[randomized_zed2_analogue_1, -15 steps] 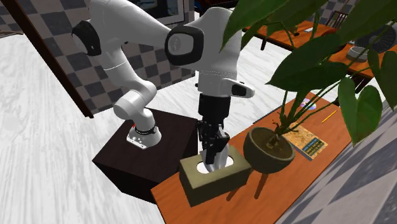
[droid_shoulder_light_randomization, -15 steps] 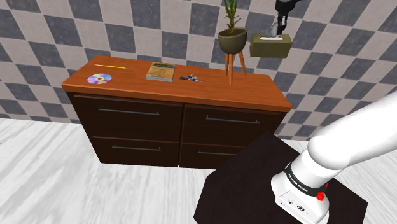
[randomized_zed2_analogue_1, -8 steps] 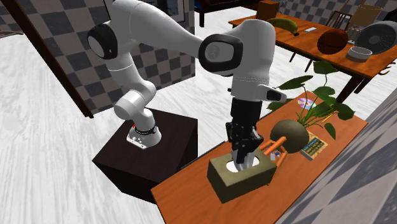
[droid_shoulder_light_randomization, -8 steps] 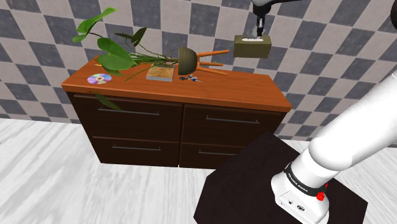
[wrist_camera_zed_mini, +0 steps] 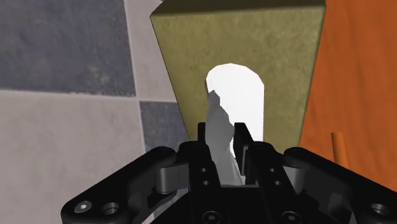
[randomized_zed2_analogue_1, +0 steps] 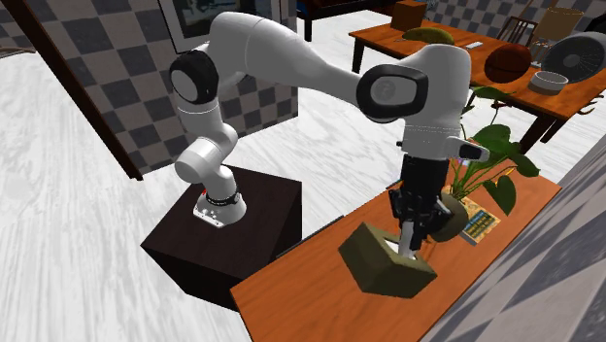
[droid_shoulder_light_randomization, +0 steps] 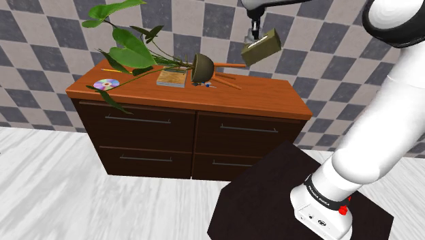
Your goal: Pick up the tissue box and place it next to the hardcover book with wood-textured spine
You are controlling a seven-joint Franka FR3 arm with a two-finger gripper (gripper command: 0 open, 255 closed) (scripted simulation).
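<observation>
1. Shoulder view: the tissue box (droid_shoulder_light_randomization: 261,47) hangs tilted in the air under the gripper (droid_shoulder_light_randomization: 253,30). It's above the back of the dresser top (droid_shoulder_light_randomization: 272,95), a bit to this view's right of the plant pot (droid_shoulder_light_randomization: 203,66), which is lying on its side. The book (droid_shoulder_light_randomization: 172,77) sits flat further left, past the pot, and there's a disc (droid_shoulder_light_randomization: 105,84) beyond that. The cover print is too small to read. There's white lettering on the band at the arm's base (droid_shoulder_light_randomization: 325,196), but I can't make it out either.

2. Second exterior view: tissue box (randomized_zed2_analogue_1: 374,262) is plain olive with no brand on the sides I can see. One corner dips low over the orange top, just beside the pot (randomized_zed2_analogue_1: 449,219). The gripper (randomized_zed2_analogue_1: 412,251) comes straight down into the box's top face, and the book (randomized_zed2_analogue_1: 478,225) is just behind the pot. My guess is it's light and hollow with thin walls that dent easily, so it'll swing around when moved.

3. Wrist view: the fingers of the gripper (wrist_camera_zed_mini: 224,137) are nearly together, clamped on the white tissue (wrist_camera_zed_mini: 219,127) poking out of the oval slot. So the tissue box (wrist_camera_zed_mini: 280,57) is carried by that tuft, not by its walls. That looks sketchy to me, since soft paper could slide out or tear. Squeezing across the narrow width of the body seems firmer. No logo on the top face.
</observation>
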